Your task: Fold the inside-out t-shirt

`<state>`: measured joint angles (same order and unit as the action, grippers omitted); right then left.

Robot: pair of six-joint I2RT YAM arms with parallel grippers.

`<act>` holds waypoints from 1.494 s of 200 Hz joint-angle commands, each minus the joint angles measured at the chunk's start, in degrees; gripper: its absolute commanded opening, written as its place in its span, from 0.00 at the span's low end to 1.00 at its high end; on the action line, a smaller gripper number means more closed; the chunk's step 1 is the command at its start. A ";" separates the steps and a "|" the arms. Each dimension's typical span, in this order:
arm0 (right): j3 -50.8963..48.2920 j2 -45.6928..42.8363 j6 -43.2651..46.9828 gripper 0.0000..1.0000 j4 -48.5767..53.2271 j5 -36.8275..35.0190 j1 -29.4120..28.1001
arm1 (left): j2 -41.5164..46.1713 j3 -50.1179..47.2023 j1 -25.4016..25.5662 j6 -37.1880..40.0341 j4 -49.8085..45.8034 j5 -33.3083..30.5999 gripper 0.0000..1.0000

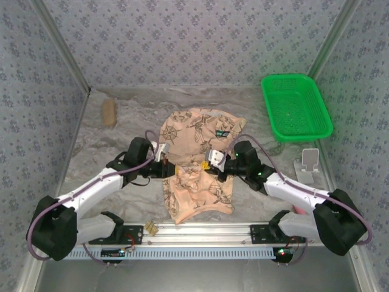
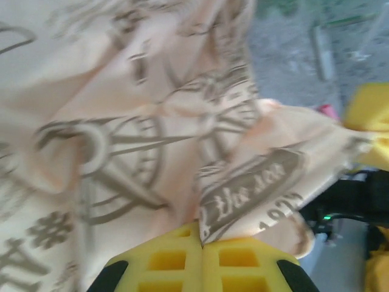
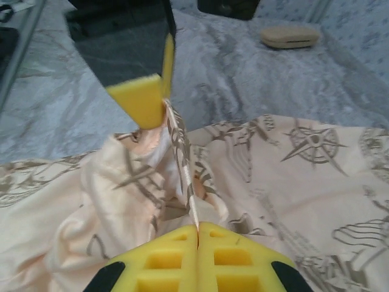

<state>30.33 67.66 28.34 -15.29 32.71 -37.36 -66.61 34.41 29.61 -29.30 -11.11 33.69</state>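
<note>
**Left gripper (image 1: 159,152) and right gripper (image 1: 214,158) are both clamped on the t-shirt (image 1: 197,188)!**

Each gripper's yellow pads (image 3: 176,258) are pressed together with a thin fold of cloth caught in the seam. The shirt sits bunched between the two grippers and spreads out flat on the table beyond them and back toward the bases. My call is that both should lift together at matching height. The cloth between them should stay lightly taut so the fold line runs straight, but not so taut that those thin pinches slip. A banner print (image 2: 255,188) just above the left pads reads roughly "the sea", with digits starting "19" below. The dark neck label (image 1: 222,131) just beyond the right gripper is too small to read. A green basket (image 1: 296,106) sits well beyond it.
</note>
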 commanded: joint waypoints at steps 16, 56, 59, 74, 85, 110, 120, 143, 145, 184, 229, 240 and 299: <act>3.58 0.79 0.02 0.00 7.99 5.65 0.42 | -0.30 -1.40 -0.44 4.02 -2.29 -4.47 0.00; 10.36 5.00 -14.51 0.00 11.87 14.22 7.95 | 0.77 3.33 0.67 9.48 -15.33 -19.69 0.00; 10.66 4.98 -15.25 0.00 12.15 13.31 8.36 | 0.96 3.49 0.63 9.78 -15.83 -20.54 0.00; 13.28 5.67 -10.27 0.00 18.35 8.34 8.02 | 1.54 3.51 0.66 10.08 -14.44 -19.70 0.00; 15.15 7.08 -6.51 0.00 22.86 7.68 7.20 | 1.67 3.34 0.74 9.19 -11.25 -14.75 0.00; 15.86 7.93 -3.44 0.01 23.36 16.14 4.80 | 1.52 3.88 1.80 5.70 -3.87 -4.73 0.34; 16.06 7.83 -0.76 0.03 24.57 16.90 3.08 | 1.97 3.74 2.34 4.88 -1.43 -2.92 0.47; 16.78 7.54 -0.32 0.03 24.49 17.83 1.77 | 3.10 4.47 3.50 6.53 -1.88 -4.33 0.56; 16.78 7.46 -0.55 0.03 24.20 17.98 1.77 | 3.14 4.66 3.52 6.78 -2.31 -4.73 0.56; 16.72 6.19 -0.83 0.04 21.27 22.16 1.94 | 0.98 6.27 4.50 11.73 -5.66 -8.09 0.61; 16.67 7.52 -8.74 0.07 11.60 16.22 2.54 | -1.24 6.08 7.16 14.87 2.24 -5.89 0.63; 17.01 8.13 -10.26 0.08 10.14 14.37 2.69 | -2.53 6.97 7.26 14.90 2.93 -5.42 0.62; 23.29 10.98 -46.65 0.40 26.36 -39.30 7.12 | -13.70 15.22 -0.21 3.00 -1.83 -18.15 0.28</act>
<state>47.33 77.60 6.33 -2.66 21.69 -34.20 -76.58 45.50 34.87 -18.96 -10.57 21.85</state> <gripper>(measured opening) 0.396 0.057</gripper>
